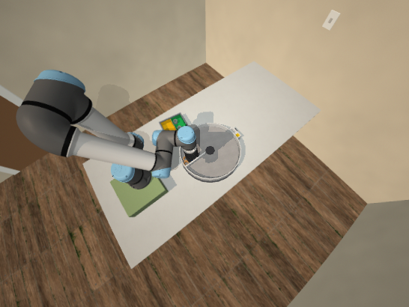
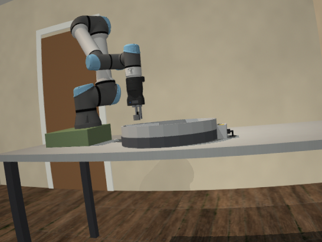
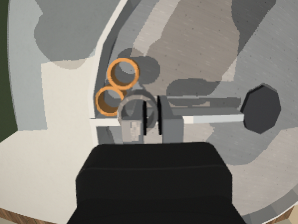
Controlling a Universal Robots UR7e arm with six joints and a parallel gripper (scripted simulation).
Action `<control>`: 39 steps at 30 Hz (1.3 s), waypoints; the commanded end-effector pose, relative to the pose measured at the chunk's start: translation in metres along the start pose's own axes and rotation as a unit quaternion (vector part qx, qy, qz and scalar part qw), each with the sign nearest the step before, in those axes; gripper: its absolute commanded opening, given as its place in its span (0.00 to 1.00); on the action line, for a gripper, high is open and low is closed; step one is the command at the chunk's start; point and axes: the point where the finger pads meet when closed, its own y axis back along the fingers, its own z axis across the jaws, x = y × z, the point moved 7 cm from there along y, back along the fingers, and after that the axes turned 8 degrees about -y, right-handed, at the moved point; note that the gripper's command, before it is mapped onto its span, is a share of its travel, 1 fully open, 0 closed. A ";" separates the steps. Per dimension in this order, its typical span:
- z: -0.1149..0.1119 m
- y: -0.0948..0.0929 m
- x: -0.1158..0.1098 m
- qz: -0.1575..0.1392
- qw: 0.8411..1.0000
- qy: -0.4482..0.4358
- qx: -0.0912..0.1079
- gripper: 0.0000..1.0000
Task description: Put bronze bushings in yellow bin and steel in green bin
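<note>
My gripper [image 2: 138, 114] [image 3: 152, 107] is shut on the wall of a grey steel bushing [image 2: 135, 117] [image 3: 131, 94], one finger inside the ring and one outside. It holds the bushing above the floor of the turntable [image 1: 226, 161] [image 2: 169, 141] [image 3: 202, 65]. In the wrist view one bronze bushing [image 3: 123, 59] stands upright on the turntable near its wall. A second bronze bushing [image 3: 97, 101] stands close beside it, against the wall, partly hidden by the held one. The yellow bin [image 1: 167, 125] and the green bin [image 1: 180, 119] are side by side behind the turntable. A small grey round thing lies in the green bin.
A pale bar [image 1: 198, 159] [image 3: 210, 119] crosses the turntable from its dark hub [image 1: 210, 150] [image 3: 261, 109] to the raised wall. The arm's green base block [image 1: 138, 198] [image 2: 68, 139] is at the left. A small white fixture [image 1: 237, 133] [image 2: 222, 131] stands at the turntable's far side.
</note>
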 end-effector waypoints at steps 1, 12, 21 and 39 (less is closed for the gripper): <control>0.000 0.013 0.000 0.000 1.000 0.000 0.000 0.00; 0.000 0.034 0.000 0.000 1.000 0.000 0.000 0.00; 0.010 0.034 0.045 0.000 0.996 0.093 0.000 0.00; 0.029 0.034 0.135 0.000 0.961 0.276 0.000 0.00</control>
